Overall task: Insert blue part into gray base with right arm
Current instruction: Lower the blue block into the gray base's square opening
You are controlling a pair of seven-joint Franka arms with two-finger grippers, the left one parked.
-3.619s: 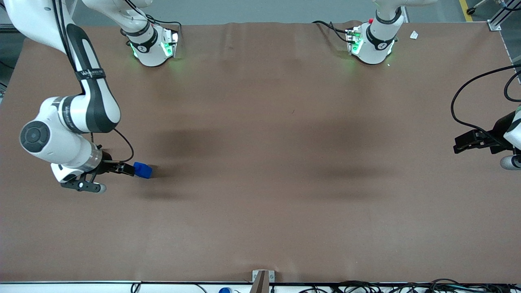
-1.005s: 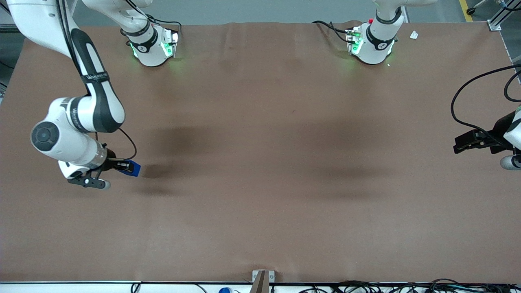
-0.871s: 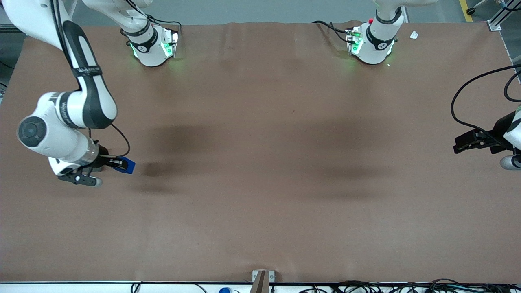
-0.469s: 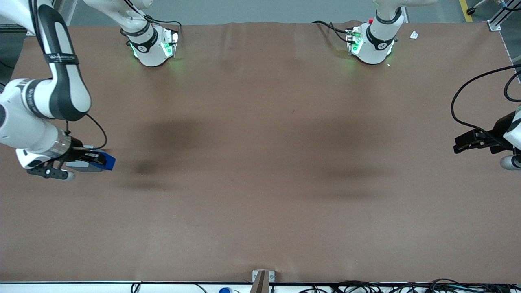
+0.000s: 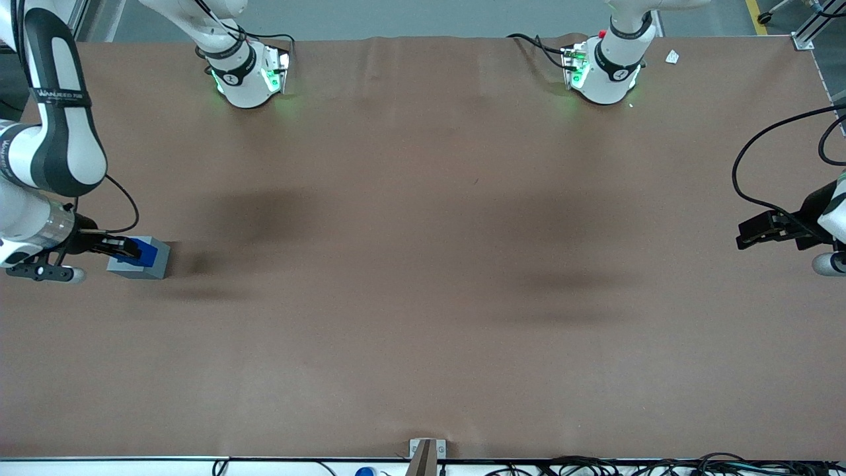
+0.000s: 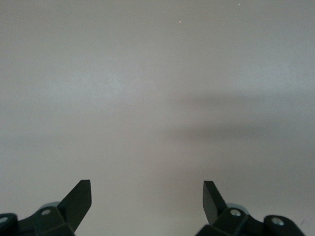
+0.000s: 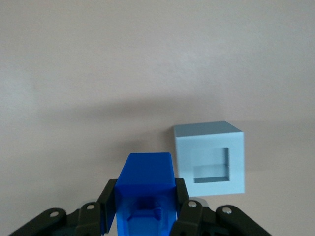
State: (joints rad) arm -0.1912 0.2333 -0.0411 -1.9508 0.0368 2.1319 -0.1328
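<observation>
My right arm (image 5: pixel 39 165) hangs at the working arm's end of the table. Its gripper (image 5: pixel 129 249) is shut on the blue part (image 5: pixel 143 252) and holds it above the gray base (image 5: pixel 147 267). In the right wrist view the blue part (image 7: pixel 145 189) sits clamped between the two black fingers (image 7: pixel 107 201). The gray base (image 7: pixel 210 157) stands on the table beside it, with its square recess open and empty. The blue part is held off to one side of the recess, not in it.
The brown table mat (image 5: pixel 423 264) spreads toward the parked arm's end. Two arm bases (image 5: pixel 248 73) with green lights stand at the edge farthest from the front camera. A bracket (image 5: pixel 426 453) and cables lie at the nearest edge.
My right arm has carried the blue part sideways toward the working arm's end of the table. The gray base, earlier covered by the arm, now shows under the held part.
</observation>
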